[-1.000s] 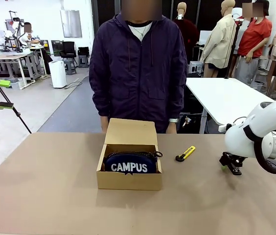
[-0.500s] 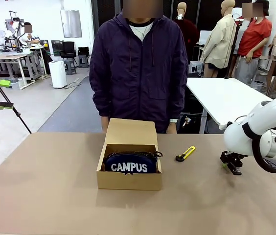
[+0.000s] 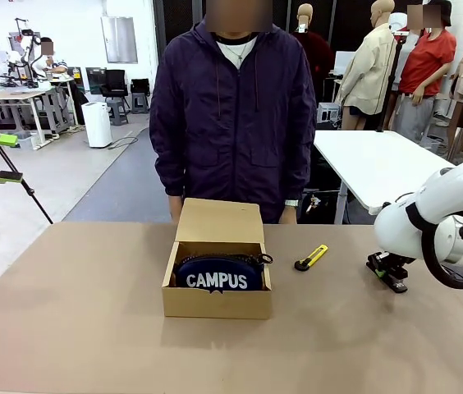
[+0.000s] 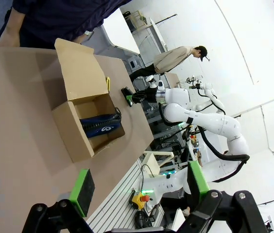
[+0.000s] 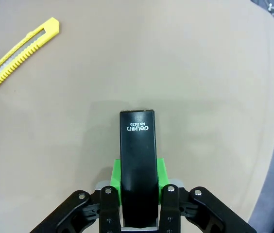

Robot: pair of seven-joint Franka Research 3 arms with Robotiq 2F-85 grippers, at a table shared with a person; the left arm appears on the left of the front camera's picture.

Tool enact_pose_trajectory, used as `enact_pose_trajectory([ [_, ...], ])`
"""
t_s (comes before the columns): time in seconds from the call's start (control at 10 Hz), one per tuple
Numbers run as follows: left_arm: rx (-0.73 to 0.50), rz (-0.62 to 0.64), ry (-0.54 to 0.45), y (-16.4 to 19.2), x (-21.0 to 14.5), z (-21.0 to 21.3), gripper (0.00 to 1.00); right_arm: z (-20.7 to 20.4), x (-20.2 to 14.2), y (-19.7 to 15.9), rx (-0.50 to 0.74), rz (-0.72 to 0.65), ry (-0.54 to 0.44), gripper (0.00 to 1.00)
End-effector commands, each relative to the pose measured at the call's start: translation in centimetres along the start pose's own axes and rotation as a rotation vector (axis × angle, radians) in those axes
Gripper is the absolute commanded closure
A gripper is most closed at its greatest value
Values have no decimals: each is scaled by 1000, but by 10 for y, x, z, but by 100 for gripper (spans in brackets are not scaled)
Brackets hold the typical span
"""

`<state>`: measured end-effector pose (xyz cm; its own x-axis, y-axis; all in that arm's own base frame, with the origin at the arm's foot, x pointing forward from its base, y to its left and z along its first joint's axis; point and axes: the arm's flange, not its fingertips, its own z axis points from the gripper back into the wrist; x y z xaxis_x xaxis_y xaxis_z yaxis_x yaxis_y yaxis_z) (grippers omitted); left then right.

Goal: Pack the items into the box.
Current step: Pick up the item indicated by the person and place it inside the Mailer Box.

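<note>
**Stapler (image 5: 137,160) pinched by right gripper; pouch in box, knife loose on table**

Stapler: black, lying flat on the table (image 3: 92,328) at the robot's right, well apart from the box. In the right wrist view it runs straight out between the fingers, with white print on its far end. The right gripper (image 5: 138,175) is down over its near end. The green pads (image 5: 115,175) press against both long sides, so the fingers are pinching the stapler. In the front view the stapler's base looks to be resting on the table, under the white right arm (image 3: 433,226).

Knife (image 3: 311,258): yellow and black, lying flat on the table between box and stapler, nearer the box. It touches neither. Nothing holds it.

Pouch (image 3: 217,277): navy, with white "CAMPUS" lettering facing the robot. It lies inside the box and takes up most of the width.

Box (image 3: 215,304): brown cardboard, at the middle of the table. The lid (image 3: 219,220) is hinged at the far side and stands open, leaning toward the person.

Left gripper (image 4: 139,187): held off the table at the robot's left, with nothing between its fingers. The fingers are spread wide. The left wrist view looks across the table from there to the box, knife, stapler and right arm.

Person (image 3: 231,115): stands at the far edge of the table, directly behind the box, in a dark purple zip jacket. The arms hang down behind the lid. The hands can partly be made out in the front view.
</note>
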<state>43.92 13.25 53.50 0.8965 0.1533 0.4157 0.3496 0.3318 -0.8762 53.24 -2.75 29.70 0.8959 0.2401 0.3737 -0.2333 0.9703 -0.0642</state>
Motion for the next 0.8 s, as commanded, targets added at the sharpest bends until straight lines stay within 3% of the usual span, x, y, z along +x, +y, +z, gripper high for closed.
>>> enact_pose_trajectory([
  [0.0, 6, 10, 7, -3, 0, 1, 0, 1, 1, -9, 28, 22, 4, 100],
  [0.3, 6, 10, 7, -3, 0, 1, 0, 42, 3, -10, 40, 37, 29, 100],
  [0.4, 6, 10, 7, -3, 0, 1, 0, 78, 7, -11, 68, 49, 59, 100],
  [0.7, 6, 10, 7, -3, 0, 1, 0, 188, -2, 11, 62, 132, 28, 100],
])
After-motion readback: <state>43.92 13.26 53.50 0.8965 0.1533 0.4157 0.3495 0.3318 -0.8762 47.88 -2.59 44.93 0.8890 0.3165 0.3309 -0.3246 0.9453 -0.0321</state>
